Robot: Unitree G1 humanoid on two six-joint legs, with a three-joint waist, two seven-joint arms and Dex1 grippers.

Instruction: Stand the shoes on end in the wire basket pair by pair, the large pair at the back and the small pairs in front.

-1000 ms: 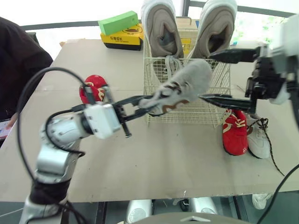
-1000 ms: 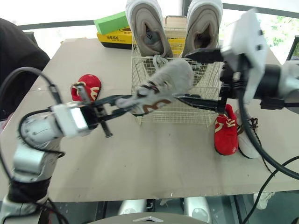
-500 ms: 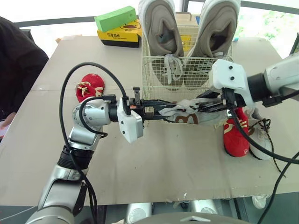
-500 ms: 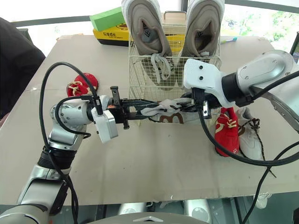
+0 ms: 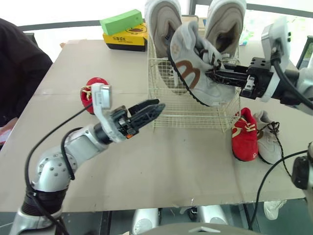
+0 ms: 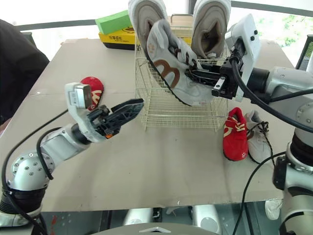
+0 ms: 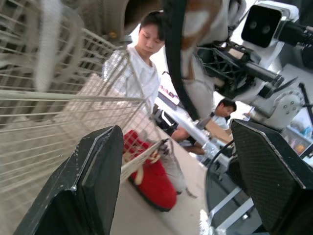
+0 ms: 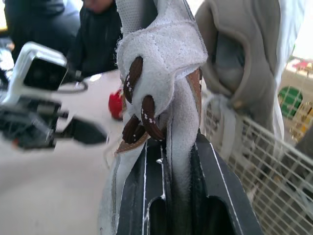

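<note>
My right gripper (image 5: pixel 214 74) is shut on a small grey shoe (image 5: pixel 190 68) with a brown logo, gripping it at the tongue (image 8: pixel 168 122). The shoe hangs tilted, logo side towards me, over the front of the wire basket (image 5: pixel 195 111). The large grey pair (image 5: pixel 162 22) (image 5: pixel 228 22) stands on end at the back of the basket. My left gripper (image 5: pixel 149 108) is open and holds nothing, well above the table just left of the basket's front; its two fingers (image 7: pixel 83 191) stand wide apart. One red shoe (image 5: pixel 92 91) lies left of the basket, another red shoe (image 5: pixel 244 135) and a white shoe (image 5: pixel 268 138) lie to its right.
A green box (image 5: pixel 122 21) on a yellow box (image 5: pixel 124 40) sits at the table's back left. A person in dark clothing (image 5: pixel 19 73) stands at the left edge. Black cables trail from both arms near the table's left and right sides.
My left gripper has let go of the grey shoe, opened and drawn back to the left. The right gripper has closed on the shoe and taken it over.
</note>
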